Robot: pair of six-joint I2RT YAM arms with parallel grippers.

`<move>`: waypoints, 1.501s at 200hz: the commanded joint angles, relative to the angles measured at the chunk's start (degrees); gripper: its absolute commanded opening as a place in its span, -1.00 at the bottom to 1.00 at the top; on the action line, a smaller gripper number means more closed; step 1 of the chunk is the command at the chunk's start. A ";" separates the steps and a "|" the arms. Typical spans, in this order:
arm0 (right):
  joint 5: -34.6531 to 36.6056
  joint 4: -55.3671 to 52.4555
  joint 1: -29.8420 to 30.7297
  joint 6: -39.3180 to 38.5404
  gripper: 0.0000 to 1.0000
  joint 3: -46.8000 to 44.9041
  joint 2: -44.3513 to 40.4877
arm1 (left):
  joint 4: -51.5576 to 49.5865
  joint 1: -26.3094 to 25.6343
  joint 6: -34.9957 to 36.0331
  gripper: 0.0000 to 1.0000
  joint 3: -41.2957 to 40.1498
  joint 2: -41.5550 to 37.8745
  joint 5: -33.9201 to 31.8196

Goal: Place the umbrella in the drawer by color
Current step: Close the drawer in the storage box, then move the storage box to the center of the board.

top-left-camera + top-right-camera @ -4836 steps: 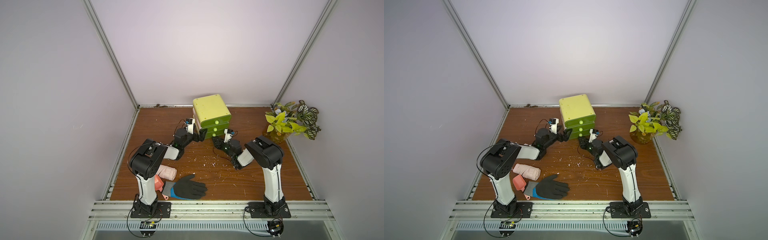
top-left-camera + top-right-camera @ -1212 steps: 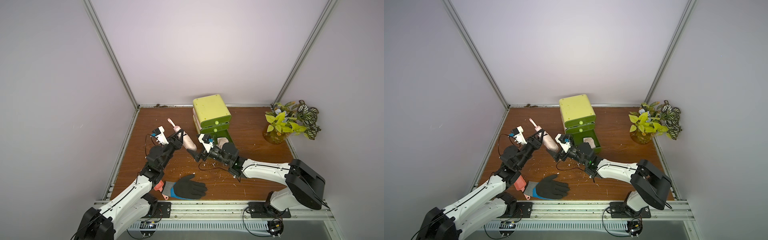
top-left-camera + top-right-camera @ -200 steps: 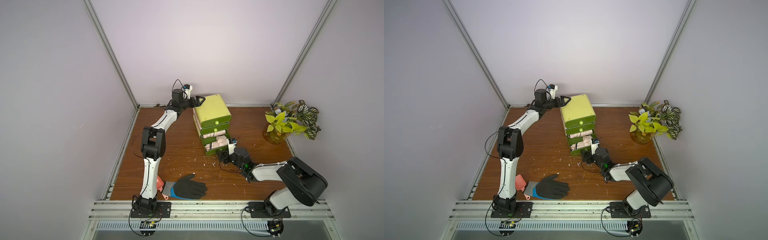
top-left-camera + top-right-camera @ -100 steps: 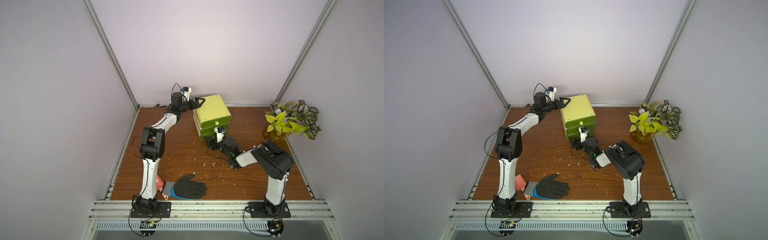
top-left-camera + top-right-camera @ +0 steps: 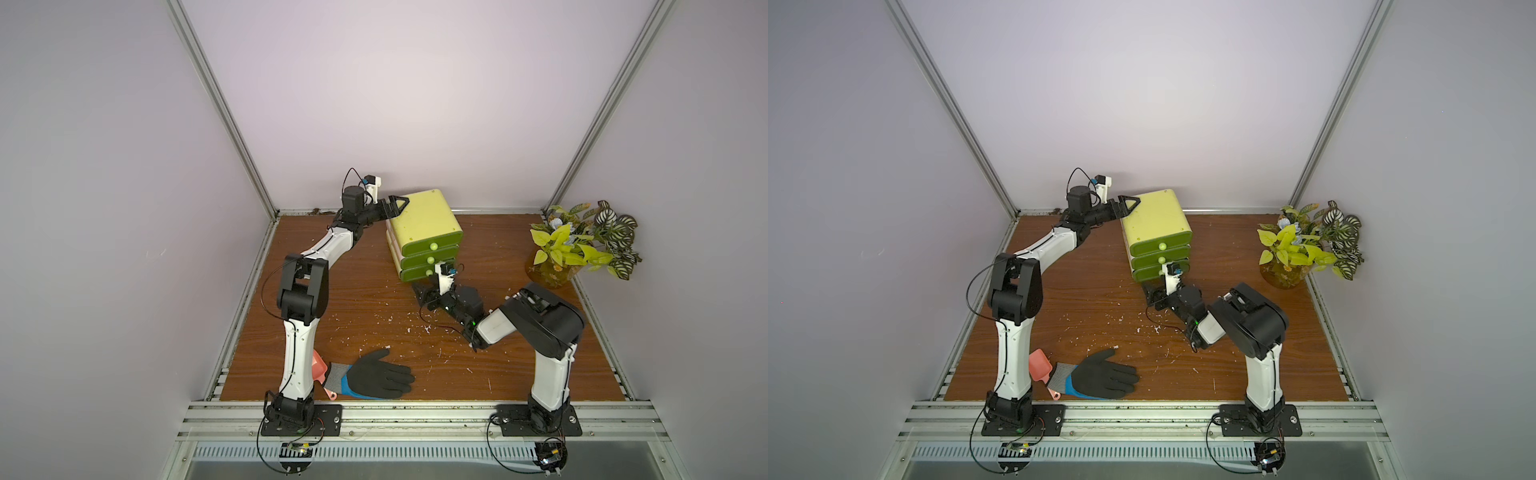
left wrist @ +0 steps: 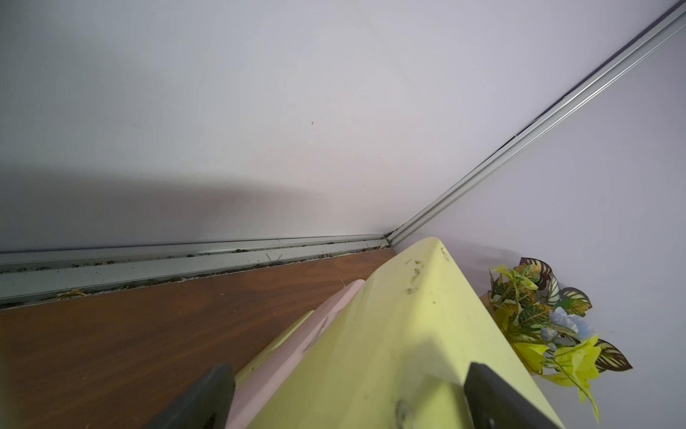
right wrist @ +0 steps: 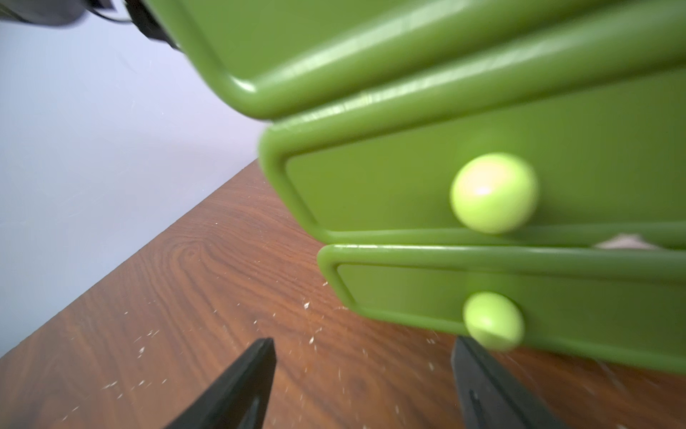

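The green drawer unit (image 5: 424, 220) (image 5: 1156, 218) stands at the back of the table, and all three of its fronts are pushed in. The umbrella is hidden. Only a pale pinkish sliver (image 7: 623, 243) shows in the gap above the lowest drawer, and I cannot tell what it is. My left gripper (image 5: 397, 203) (image 5: 1127, 205) (image 6: 350, 375) is open, its fingers straddling the unit's rear top corner. My right gripper (image 5: 422, 293) (image 5: 1150, 295) (image 7: 363, 347) is open and empty, low over the table just in front of the lowest drawer's knob (image 7: 492, 321).
A black and blue glove (image 5: 380, 376) and a pink scoop (image 5: 318, 368) lie near the front left. A potted plant (image 5: 582, 245) stands at the back right. Pale crumbs are scattered over the wooden table (image 5: 365, 299). Walls close in the back and both sides.
A second ago a lower drawer stood pulled out with the pink umbrella in it. It is now pushed in, and my right gripper has moved in close to the unit's front. My left gripper has barely moved.
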 commanded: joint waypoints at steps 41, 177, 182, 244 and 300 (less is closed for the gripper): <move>7.60 -28.47 -6.83 -2.06 0.91 0.16 -24.77 | -5.44 1.68 -0.25 1.00 -5.55 -5.98 -2.07; -32.57 -39.22 -24.30 22.71 0.98 33.85 -8.60 | 9.08 -7.56 -1.68 1.00 -39.34 -30.90 -9.53; -31.63 -40.69 -24.09 21.72 0.98 34.58 -8.20 | 8.95 -7.84 -1.72 1.00 -38.96 -30.62 -9.89; -32.46 -51.32 -20.18 15.17 0.98 39.99 -7.68 | 5.60 -11.54 -1.53 1.00 -33.13 -27.08 -10.31; -29.00 -52.29 -11.93 13.08 0.98 36.49 -16.55 | 4.63 -14.65 -0.98 1.00 -35.28 -31.84 -11.01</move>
